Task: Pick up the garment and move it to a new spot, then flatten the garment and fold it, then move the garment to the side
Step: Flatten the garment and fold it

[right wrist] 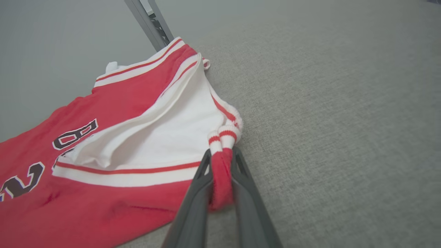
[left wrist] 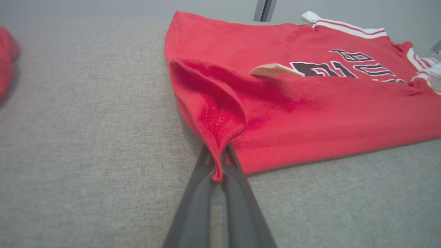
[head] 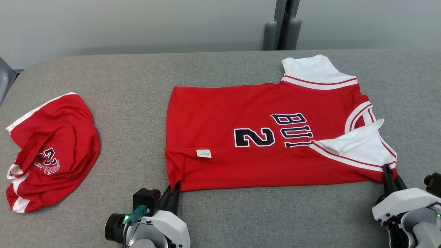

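With left pincer (head: 174,192) clamped on the hem corner and right pincer (head: 388,176) on the striped armhole of the red, white-trimmed knit jersey (head: 234,110) lying mid grey fabric tabletop (head: 113,69), lift both level, keep the near edge taut, fold across squarely.

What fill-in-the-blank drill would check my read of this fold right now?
1. The jersey bears the digit ___.
2. The left gripper pinches its hem corner; the right gripper pinches the striped armhole trim by a ___ sleeve.
3. The crumpled red garment lies on the robot's ___.
Missing: 2; white; left.
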`<state>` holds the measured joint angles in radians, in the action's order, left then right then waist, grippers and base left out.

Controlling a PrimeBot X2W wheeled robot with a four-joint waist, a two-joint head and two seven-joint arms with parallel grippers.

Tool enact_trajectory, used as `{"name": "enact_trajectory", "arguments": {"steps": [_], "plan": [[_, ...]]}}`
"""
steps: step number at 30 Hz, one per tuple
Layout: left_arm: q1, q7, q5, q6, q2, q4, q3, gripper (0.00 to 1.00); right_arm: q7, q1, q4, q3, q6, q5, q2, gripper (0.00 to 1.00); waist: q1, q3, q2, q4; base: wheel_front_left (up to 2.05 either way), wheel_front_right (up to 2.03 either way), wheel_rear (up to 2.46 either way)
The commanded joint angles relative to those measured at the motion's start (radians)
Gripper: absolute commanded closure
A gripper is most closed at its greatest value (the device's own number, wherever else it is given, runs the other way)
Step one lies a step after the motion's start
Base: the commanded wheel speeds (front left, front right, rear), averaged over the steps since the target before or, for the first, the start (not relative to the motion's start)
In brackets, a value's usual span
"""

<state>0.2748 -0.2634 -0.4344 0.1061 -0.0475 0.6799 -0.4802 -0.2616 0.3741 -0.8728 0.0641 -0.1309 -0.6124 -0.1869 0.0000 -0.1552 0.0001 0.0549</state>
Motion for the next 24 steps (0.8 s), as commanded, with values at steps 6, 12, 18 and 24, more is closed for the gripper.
{"name": "enact_trajectory", "arguments": {"steps": [6,12,18,24], "plan": [[-0.031,-0.002,0.016,-0.01,-0.028,0.012,-0.005,1.0,-0.005,-0.04,-0.022,0.022,0.0,-0.048,-0.027,1.0,0.0,0.036,-0.0001,-0.01,0.0,0.0,0.0],[-0.091,-0.002,0.023,-0.024,-0.06,0.008,-0.023,1.0,0.009,-0.079,-0.034,0.055,0.001,-0.092,-0.057,1.0,0.0,0.077,-0.0001,-0.013,0.0,0.0,0.0],[-0.166,0.008,0.031,-0.027,-0.104,-0.041,-0.043,1.0,0.069,-0.163,0.022,0.09,0.001,-0.143,-0.095,1.0,0.0,0.098,-0.0001,-0.007,0.0,0.0,0.0],[-0.246,0.035,0.036,-0.014,-0.152,-0.133,-0.058,1.0,0.132,-0.299,0.138,0.081,0.003,-0.19,-0.129,1.0,0.0,0.099,-0.0001,-0.004,0.0,0.0,0.0]]}}
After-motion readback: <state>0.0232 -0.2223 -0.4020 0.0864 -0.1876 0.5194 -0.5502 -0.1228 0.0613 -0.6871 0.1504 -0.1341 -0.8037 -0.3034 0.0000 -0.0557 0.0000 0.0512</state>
